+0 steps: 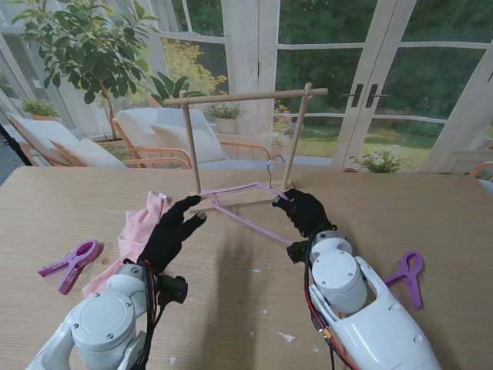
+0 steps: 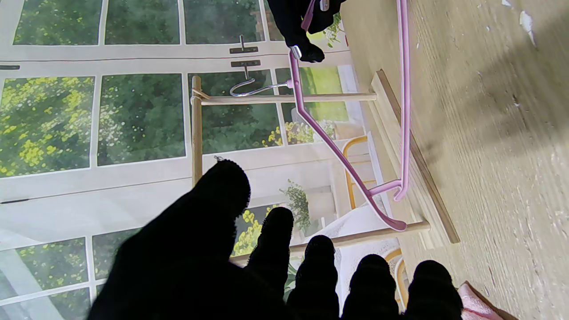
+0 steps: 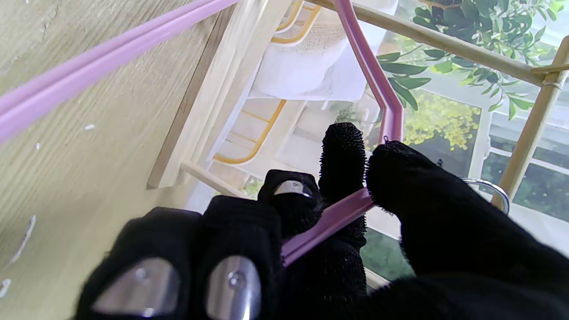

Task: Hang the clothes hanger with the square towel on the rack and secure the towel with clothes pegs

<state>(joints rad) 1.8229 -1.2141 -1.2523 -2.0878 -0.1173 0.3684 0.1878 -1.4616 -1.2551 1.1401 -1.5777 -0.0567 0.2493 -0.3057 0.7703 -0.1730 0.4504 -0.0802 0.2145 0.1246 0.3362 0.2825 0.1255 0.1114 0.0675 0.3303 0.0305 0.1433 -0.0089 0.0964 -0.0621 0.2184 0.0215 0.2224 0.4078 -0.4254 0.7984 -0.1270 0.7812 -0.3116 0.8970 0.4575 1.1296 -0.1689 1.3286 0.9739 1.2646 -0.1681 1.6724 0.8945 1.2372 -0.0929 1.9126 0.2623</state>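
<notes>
Pink clothes hanger (image 1: 245, 206) pinched at one shoulder by right hand (image 1: 305, 213), tilted, far end near wooden rack (image 1: 246, 97) base, hook toward crossbar. Left hand (image 1: 171, 231) spread, empty, just beside pink towel (image 1: 137, 235), nearer it than right.

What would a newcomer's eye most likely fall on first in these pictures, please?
Probably the pink hanger, pinched in the black-gloved right hand at the foot of the wooden rack, its metal hook not yet over the top bar. Next, the left hand, open with fingers spread beside the crumpled pink towel lying on the table. Purple pegs lie at the far left and far right.
</notes>
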